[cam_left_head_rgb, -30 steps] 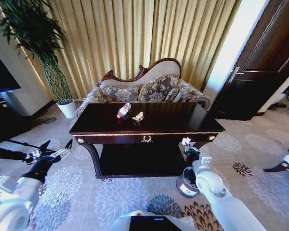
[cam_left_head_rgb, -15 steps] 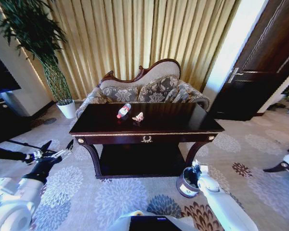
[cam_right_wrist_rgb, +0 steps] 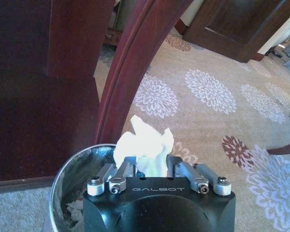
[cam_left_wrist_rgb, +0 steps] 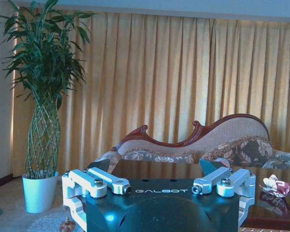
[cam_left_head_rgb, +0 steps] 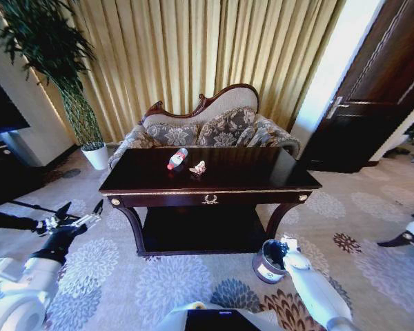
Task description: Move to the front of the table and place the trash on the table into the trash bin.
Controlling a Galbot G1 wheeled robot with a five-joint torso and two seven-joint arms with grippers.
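Layout: table (cam_left_head_rgb: pixel 214 181) before the sofa (cam_left_head_rgb: pixel 207 127); bottle (cam_left_head_rgb: pixel 177 158) left of a paper wad (cam_left_head_rgb: pixel 198 167) on top. Trash bin (cam_left_head_rgb: pixel 268 260) on the floor by the table's right front leg; plant pot (cam_left_head_rgb: pixel 96 154) behind-left.

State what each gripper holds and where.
The right gripper pinches a white paper wad by its lower end, above the trash bin. The left gripper holds nothing.
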